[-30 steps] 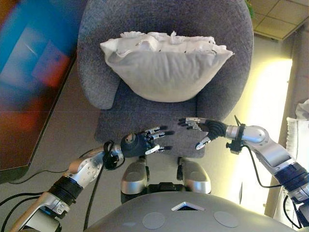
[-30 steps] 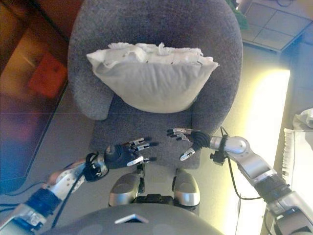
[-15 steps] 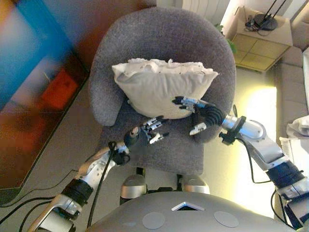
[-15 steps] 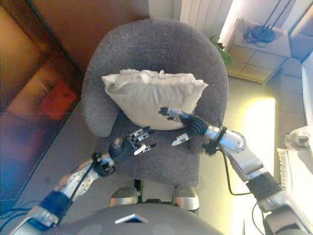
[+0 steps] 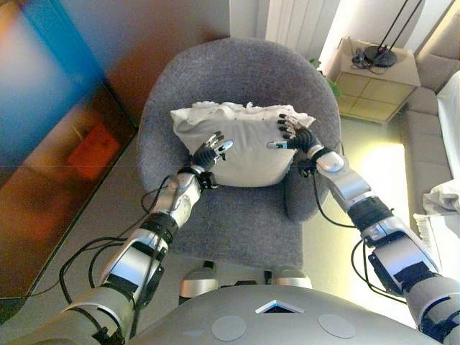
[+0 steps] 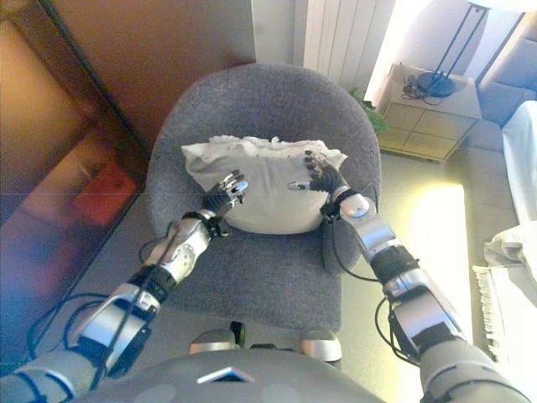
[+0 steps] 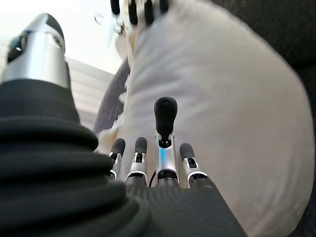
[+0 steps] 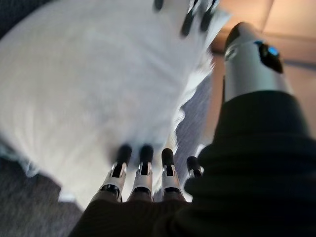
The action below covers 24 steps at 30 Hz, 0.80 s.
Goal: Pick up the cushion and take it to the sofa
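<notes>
A white cushion (image 5: 241,144) with a frilled top edge stands leaning against the back of a grey armchair (image 5: 244,68). My left hand (image 5: 208,152) is open at the cushion's left front face, fingers straight. My right hand (image 5: 293,133) is open at the cushion's upper right corner, fingers spread. In the left wrist view the cushion (image 7: 227,123) fills the space just past my straight fingers (image 7: 165,123). In the right wrist view the cushion (image 8: 84,84) lies just past my fingers (image 8: 143,165). Neither hand is curled round it.
The armchair's arms rise on both sides of the seat (image 5: 237,223). A dark screen (image 5: 50,144) stands to the left. A low side table (image 5: 377,68) with a lamp base is at the back right, a grey sofa (image 5: 431,108) beyond it, and white cloth (image 5: 445,198) at the right edge.
Both arms have stretched forward from the seat's front edge to the cushion, one hand at each side. The camera has moved, so the chair looks smaller and farther.
</notes>
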Tool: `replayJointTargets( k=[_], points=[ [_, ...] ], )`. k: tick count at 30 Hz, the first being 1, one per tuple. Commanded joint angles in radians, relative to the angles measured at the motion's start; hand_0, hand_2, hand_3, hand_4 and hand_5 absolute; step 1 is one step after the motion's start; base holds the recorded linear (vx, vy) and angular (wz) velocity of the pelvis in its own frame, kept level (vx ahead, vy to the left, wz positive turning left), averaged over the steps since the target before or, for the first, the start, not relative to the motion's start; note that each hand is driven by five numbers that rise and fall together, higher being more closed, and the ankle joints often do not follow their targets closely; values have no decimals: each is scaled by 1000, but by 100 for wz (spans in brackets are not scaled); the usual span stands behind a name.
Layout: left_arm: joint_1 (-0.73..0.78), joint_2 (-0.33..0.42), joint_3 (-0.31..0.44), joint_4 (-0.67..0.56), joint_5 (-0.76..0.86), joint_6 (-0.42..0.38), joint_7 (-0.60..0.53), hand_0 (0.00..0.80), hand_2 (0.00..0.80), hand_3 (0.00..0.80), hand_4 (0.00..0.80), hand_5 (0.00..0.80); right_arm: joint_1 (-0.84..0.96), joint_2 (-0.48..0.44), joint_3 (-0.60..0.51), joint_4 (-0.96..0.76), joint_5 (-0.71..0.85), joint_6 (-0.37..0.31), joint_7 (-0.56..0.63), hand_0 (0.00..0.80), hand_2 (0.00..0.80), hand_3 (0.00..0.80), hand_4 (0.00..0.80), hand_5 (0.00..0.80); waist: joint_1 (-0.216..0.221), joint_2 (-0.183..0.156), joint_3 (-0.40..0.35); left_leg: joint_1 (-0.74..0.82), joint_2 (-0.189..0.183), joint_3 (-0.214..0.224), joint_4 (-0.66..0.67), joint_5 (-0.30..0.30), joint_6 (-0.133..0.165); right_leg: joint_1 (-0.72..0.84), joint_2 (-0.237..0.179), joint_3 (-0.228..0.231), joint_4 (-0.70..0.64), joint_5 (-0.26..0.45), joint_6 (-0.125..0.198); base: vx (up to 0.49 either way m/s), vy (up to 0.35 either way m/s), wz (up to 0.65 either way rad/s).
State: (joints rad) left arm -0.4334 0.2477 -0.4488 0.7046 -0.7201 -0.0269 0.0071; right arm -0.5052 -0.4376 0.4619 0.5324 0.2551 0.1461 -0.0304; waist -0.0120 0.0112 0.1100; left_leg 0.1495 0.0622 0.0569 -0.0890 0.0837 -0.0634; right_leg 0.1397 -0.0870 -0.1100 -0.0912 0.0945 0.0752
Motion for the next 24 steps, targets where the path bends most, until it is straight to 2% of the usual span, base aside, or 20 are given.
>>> replayJointTargets(
  k=[1,5,9,14,16,18,21,24],
  points=[
    [-161,-2,8,86,37,-15,-2,0,0,0,0,0,-148,26,4,71,21,-22,-57,0,0,0,0,0,9,-42,23,31,-43,29,9,-147,0,-2,-18,-24,4,-56,51,-50,-20,0],
    [-160,19,25,81,49,-12,17,0,0,0,0,0,-158,2,-15,93,40,-17,-77,0,0,0,0,0,11,-36,41,17,-42,26,9,-142,-3,-16,-19,-25,4,-51,52,-58,-8,0],
    [-98,61,77,57,66,-41,22,0,0,0,0,0,-91,-40,-73,62,52,-36,-87,0,0,0,0,0,9,-32,56,24,-41,28,12,-140,-6,-8,-21,-27,4,-49,53,46,0,0],
    [-60,142,127,32,183,-138,78,0,0,0,0,0,-42,-100,-156,32,81,-79,-124,0,0,0,0,0,1,-20,85,17,-39,27,13,-134,-12,-19,-19,-17,4,-40,56,9,5,0],
    [-127,204,140,47,133,-177,139,0,0,0,0,0,-86,-140,-175,58,119,-110,-170,0,0,0,0,0,-8,-12,113,-15,-40,29,17,-127,-18,-55,-20,-6,4,-34,60,-353,36,1],
    [-260,251,163,115,66,-199,181,0,0,0,0,0,-196,-173,-174,129,156,-156,-207,0,0,0,0,0,-20,-4,163,-74,-36,38,21,-123,-25,-116,-21,7,10,-38,62,-672,60,-4],
    [-516,289,185,290,-30,-220,275,0,0,0,0,0,-418,-181,-141,279,220,-255,-296,0,0,0,0,0,-41,4,253,-181,-27,48,20,-111,-36,-219,-17,32,16,-41,67,-725,30,-7],
    [-645,346,180,389,-33,-230,333,0,0,0,0,0,-488,-209,-114,250,269,-290,-358,0,0,0,0,0,-69,-6,323,-253,-15,61,16,-87,-43,-298,-15,52,20,-25,75,-368,-7,-3]
  ],
)
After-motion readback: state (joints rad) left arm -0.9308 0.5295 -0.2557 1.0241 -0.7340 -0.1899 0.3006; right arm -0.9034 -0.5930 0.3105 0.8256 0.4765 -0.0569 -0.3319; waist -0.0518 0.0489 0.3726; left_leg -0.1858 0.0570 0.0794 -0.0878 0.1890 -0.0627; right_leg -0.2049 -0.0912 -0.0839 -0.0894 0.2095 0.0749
